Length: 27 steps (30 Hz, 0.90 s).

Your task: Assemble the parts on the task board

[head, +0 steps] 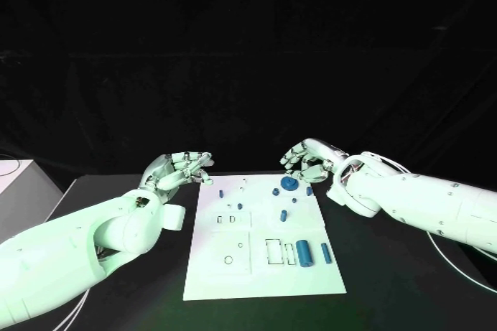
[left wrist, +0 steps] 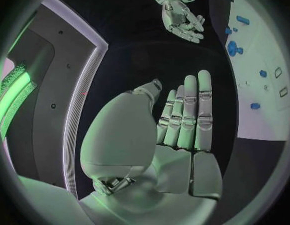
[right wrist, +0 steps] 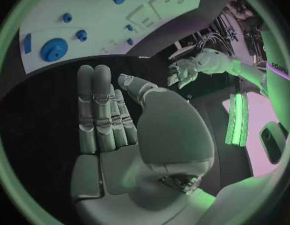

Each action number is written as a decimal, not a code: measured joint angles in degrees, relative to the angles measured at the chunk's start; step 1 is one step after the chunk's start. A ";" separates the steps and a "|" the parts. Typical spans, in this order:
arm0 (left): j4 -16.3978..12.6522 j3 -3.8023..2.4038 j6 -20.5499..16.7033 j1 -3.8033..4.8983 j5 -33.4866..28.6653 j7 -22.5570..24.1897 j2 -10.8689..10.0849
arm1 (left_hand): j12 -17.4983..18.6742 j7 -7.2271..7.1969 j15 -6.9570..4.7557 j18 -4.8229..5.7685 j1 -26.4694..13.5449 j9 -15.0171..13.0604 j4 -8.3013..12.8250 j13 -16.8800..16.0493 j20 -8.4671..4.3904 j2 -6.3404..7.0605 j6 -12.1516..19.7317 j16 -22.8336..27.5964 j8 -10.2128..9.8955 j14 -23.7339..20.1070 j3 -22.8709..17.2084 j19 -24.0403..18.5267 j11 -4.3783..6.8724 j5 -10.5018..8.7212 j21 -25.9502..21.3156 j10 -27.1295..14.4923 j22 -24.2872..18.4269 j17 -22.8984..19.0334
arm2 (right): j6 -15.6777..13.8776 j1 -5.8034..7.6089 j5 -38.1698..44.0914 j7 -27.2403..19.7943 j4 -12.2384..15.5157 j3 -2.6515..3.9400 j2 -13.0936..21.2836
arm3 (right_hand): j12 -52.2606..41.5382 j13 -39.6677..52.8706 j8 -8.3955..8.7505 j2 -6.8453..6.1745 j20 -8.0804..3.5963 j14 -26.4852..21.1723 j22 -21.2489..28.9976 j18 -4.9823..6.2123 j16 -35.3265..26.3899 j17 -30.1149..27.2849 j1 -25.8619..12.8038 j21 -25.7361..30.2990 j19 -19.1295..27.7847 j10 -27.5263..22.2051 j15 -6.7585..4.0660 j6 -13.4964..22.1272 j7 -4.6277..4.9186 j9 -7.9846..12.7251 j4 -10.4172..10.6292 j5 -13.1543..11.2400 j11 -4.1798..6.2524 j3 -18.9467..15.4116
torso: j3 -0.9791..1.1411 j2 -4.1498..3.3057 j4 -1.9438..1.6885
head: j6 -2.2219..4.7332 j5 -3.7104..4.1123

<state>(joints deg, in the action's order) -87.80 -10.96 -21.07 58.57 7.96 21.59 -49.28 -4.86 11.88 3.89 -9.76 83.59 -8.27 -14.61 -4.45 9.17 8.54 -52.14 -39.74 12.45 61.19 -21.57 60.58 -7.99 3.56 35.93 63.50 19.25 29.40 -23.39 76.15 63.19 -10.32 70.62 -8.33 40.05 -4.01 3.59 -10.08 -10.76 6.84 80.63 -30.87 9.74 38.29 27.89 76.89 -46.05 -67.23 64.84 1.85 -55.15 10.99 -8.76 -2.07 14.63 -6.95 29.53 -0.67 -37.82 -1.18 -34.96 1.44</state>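
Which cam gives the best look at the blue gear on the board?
Right wrist view: the blue gear is large and its toothed rim shows. Head view shows it small by the right hand. Left wrist view shows it edge-on on the task board.

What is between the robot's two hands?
In the head view, the far end of the white task board lies between the left hand and right hand, with a round blue gear near the right one.

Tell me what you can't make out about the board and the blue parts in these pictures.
- White task board: small outlines in the head view, some too small to read their shape.
- Round blue gear-like part: its seating is too small to judge.
- Right hand and left hand: palms face away in the head view.
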 measured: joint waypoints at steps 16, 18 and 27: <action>-6.60 -1.68 1.44 -0.05 0.22 -1.60 -3.29 | 0.50 0.00 -0.07 0.01 -1.13 -0.43 0.39 -0.13 -0.26 1.13 0.00 -6.96 0.20 -0.49 -1.60 -1.74 0.21 0.00 10.33 0.21 6.68 3.71 | 5.56 0.83 22.69 12.43 -0.01 -0.01 -2.02 | 0.33 0.25 1.13 -3.69 -0.16 3.11 -33.40 -4.46 36.27 32.88 -1.82 -27.89 -12.59 -1.93 -0.74 -1.72 -0.94 -1.53 1.53 -0.22 0.84 1.63 | -0.35 -3.59 -0.99 | 0.81 1.38; -6.90 -1.78 1.57 -0.06 0.28 -1.70 -3.45 | 0.50 0.00 -0.07 0.01 -1.13 -0.43 0.39 -0.13 -0.26 1.13 0.00 -6.96 0.20 -0.49 -1.60 -1.73 0.21 0.00 10.33 0.20 6.82 3.76 | 5.94 0.84 24.19 13.39 -0.22 -0.01 -2.33 | 0.33 0.25 1.13 -3.69 -0.16 3.11 -33.59 -4.46 36.53 33.03 -1.82 -27.89 -12.59 -1.94 -0.74 -1.72 -0.95 -1.53 1.70 -0.22 0.84 1.46 | -0.36 -3.81 -1.07 | 0.89 1.41; -7.38 -1.98 2.02 -0.06 0.54 -1.96 -3.72 | 0.50 -0.22 -0.07 0.02 -1.13 -0.43 0.39 -0.12 -0.27 1.13 0.22 -7.25 0.20 -0.49 -1.60 -2.13 0.20 0.00 10.99 0.20 7.24 3.88 | 6.57 0.87 27.54 16.08 -0.99 0.00 -3.43 | 0.33 0.64 1.13 -3.69 -0.26 3.11 -36.48 -4.46 37.72 34.26 -1.82 -30.08 -14.13 -1.78 -0.74 -1.92 -1.15 -1.83 1.86 -0.22 1.00 0.98 | -0.40 -4.70 -1.23 | 1.33 1.67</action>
<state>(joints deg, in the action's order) -95.18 -12.94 -19.05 58.52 8.50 19.63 -53.00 -4.36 11.66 3.81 -9.74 82.46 -8.70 -14.23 -4.58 8.90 9.67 -51.92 -46.99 12.65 60.70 -23.18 58.44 -7.78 3.55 46.92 63.71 26.49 33.28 -16.82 77.02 90.74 5.76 69.63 -8.33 36.62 -3.68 4.23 -8.95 -14.44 6.57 83.73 -67.36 5.27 76.00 62.15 75.07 -76.13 -81.36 63.06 1.11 -57.07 9.84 -10.59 -0.21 14.41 -5.95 30.51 -1.07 -42.52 -2.41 -33.63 3.11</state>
